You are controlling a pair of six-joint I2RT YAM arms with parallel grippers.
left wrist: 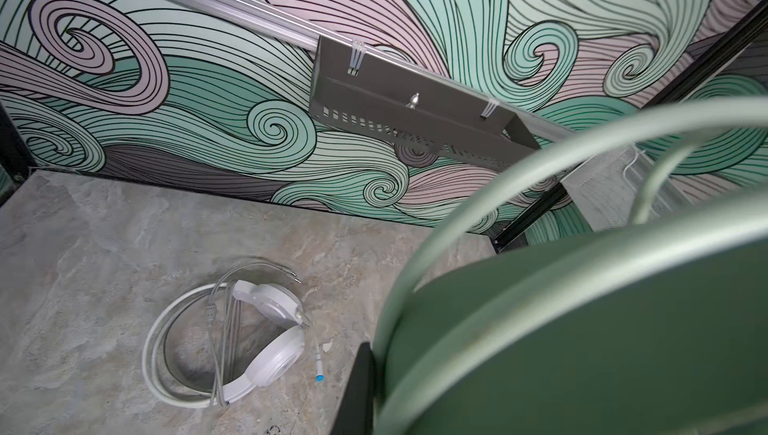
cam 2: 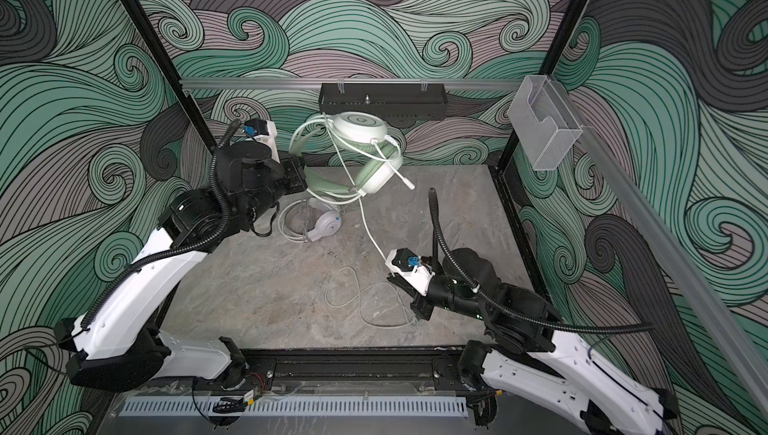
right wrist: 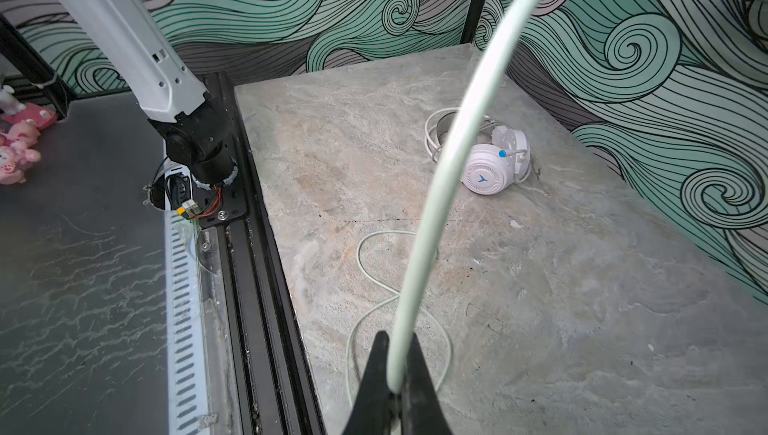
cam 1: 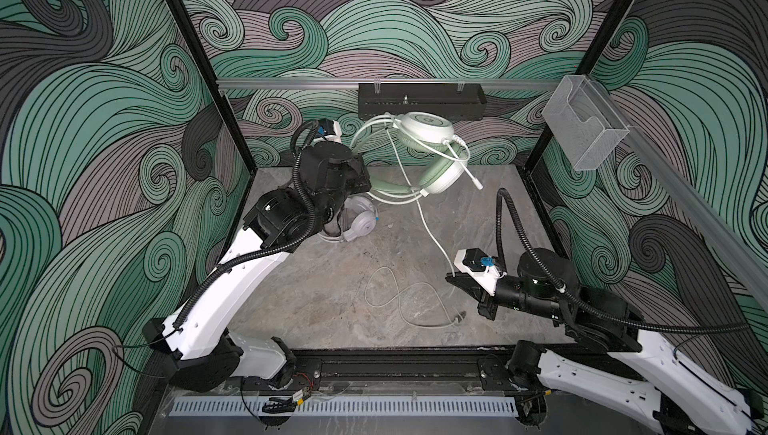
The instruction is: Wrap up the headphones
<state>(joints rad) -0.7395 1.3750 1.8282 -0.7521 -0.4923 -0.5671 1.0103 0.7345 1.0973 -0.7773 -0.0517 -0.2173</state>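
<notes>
My left jaws grip the mint headset (cam 1: 424,126) by its band, high over the surface (cam 1: 324,287); my right jaws are pinched shut on its cable (right wrist: 438,204). The white headset (cam 1: 360,221) lies under my left arm (cam 1: 232,287).

Of the left pincer (cam 2: 302,177), the wrist view shows only 1 dark finger (left wrist: 356,387). The other finger is hidden behind the headband (left wrist: 582,329) of the mint headset (cam 1: 424,126), which looms out of focus beside that finger and runs off 2 frame edges. In both top views the pincer's own black body covers its tips. On the table under it, the left arm hides half of the white headset (cam 1: 360,221) in a top view. The frame edge cuts off the right pincer (right wrist: 397,387). The mint cable (right wrist: 440,187) nipped in it blurs and leaves the frame beyond the tips. On the table beneath this pincer, the cable's plug (cam 1: 458,319) is too small to make out.
</notes>
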